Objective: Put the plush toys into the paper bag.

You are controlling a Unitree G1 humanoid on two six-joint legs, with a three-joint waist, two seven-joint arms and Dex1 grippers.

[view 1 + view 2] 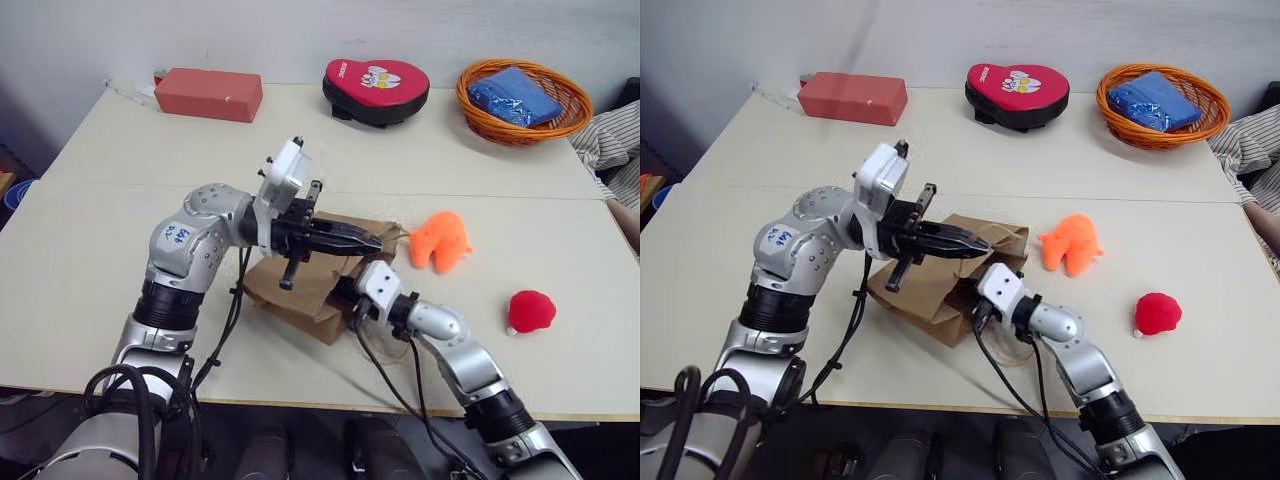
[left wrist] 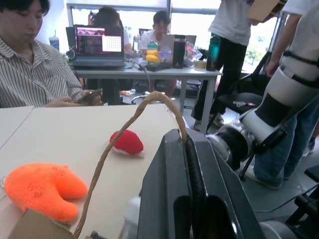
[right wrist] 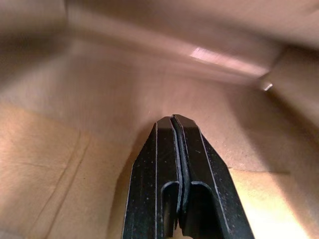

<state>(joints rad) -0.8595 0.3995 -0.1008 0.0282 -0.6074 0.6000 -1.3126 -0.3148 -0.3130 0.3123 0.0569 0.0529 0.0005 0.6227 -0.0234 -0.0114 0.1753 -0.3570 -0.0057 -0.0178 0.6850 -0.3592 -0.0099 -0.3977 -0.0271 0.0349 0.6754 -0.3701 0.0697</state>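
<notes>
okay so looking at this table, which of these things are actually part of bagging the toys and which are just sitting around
Part of the job:
- paper bag, lying on its side
- orange plush toy, on the table
- red plush toy, on the table
- left gripper, shut on the bag handle
- right gripper, shut, inside the bag

Just lying about:
- red box
- heart-shaped pad
- wicker basket

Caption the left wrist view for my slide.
Left claw shut on the paper bag's cord handle; orange plush and red plush wait on the table.
</notes>
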